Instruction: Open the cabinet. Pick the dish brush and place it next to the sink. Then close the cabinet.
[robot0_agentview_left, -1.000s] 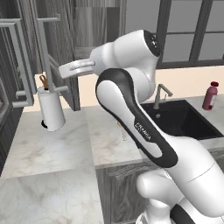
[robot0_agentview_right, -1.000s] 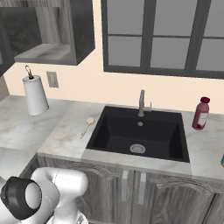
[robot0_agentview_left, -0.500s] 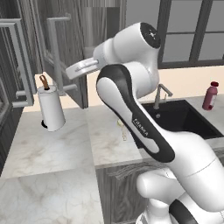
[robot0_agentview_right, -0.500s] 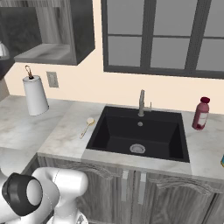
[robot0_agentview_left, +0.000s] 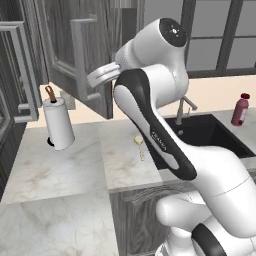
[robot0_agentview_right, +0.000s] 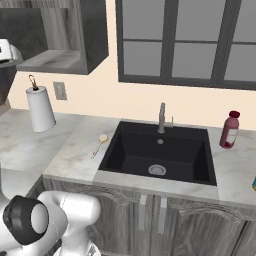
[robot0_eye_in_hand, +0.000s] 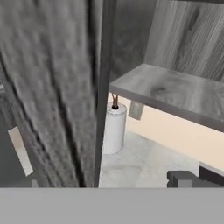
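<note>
The cabinet (robot0_agentview_right: 60, 35) stands open, its shelf bare. Its dark grey door (robot0_agentview_left: 75, 60) with the silver bar handle (robot0_agentview_left: 80, 52) swings out over the counter. My gripper (robot0_agentview_left: 94, 79) is raised at the door's free edge, on its outer side, and its fingers are hidden. The hand's white body (robot0_agentview_right: 7, 52) shows at the left edge of the right base view. The hand view looks past the door's outer face (robot0_eye_in_hand: 52, 87) to the shelf (robot0_eye_in_hand: 175, 94). The dish brush (robot0_agentview_left: 139, 145) (robot0_agentview_right: 100, 144) lies on the marble just left of the black sink (robot0_agentview_right: 160, 152) (robot0_agentview_left: 200, 131).
A paper towel roll (robot0_agentview_left: 57, 125) (robot0_agentview_right: 40, 107) (robot0_eye_in_hand: 113, 124) stands on the counter under the cabinet. A faucet (robot0_agentview_right: 162, 117) rises behind the sink, and a dark red bottle (robot0_agentview_right: 230, 130) (robot0_agentview_left: 241, 109) stands to its right. A grey-paned window is set in the wall above.
The arm's elbow has risen and the hand has edged right with the door, coming into the right base view. The brush has stayed put.
</note>
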